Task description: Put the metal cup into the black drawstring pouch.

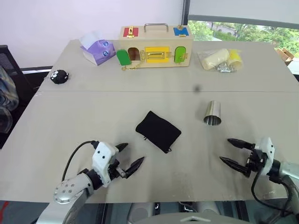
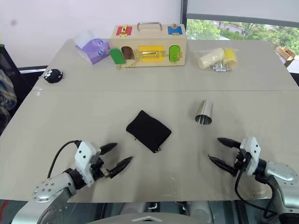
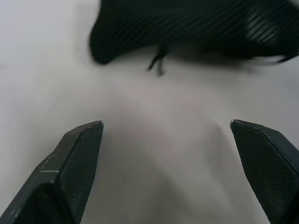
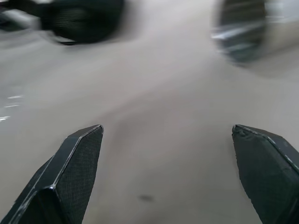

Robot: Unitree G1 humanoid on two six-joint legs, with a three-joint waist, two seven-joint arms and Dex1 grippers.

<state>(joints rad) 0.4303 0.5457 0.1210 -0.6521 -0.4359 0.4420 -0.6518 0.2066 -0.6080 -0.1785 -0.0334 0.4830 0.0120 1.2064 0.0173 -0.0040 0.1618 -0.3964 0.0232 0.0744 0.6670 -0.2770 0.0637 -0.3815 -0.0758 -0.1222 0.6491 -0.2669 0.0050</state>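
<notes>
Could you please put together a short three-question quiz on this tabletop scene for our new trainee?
1. True or false: the metal cup is already inside the black drawstring pouch.
2. Which gripper is nearer the cup? A) left gripper B) right gripper
3. Fill in: both grippers are ____ and hold nothing.

Key
1. False: the cup lies apart from the pouch on the table.
2. B
3. open

pouch (image 1: 158, 130) mid-worktop (image 1: 93, 112), cup (image 1: 213, 114) lying to its right; lock box (image 1: 155, 47) at far edge, fuzzy ball (image 1: 59, 76) far left.
</notes>
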